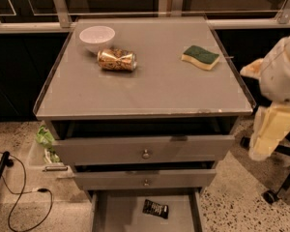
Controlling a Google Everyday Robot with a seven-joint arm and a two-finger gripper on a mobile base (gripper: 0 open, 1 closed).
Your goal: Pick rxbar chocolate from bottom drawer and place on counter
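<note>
The rxbar chocolate [155,209], a small black wrapper with white lettering, lies flat on the floor of the open bottom drawer [116,214], a little right of the middle. The counter [150,88] is the grey glossy top of the cabinet. My arm hangs at the right edge of the view. Its gripper [267,138] is beside the cabinet's right side, higher than the counter top, well above and to the right of the bar. It holds nothing that I can see.
On the counter are a white bowl [97,36], a gold can on its side [117,60] and a green-and-yellow sponge [200,57]. Two knobbed drawers [145,151] stand slightly open above the bottom one. A black cable [19,197] lies on the floor at left, a chair base [275,190] at right.
</note>
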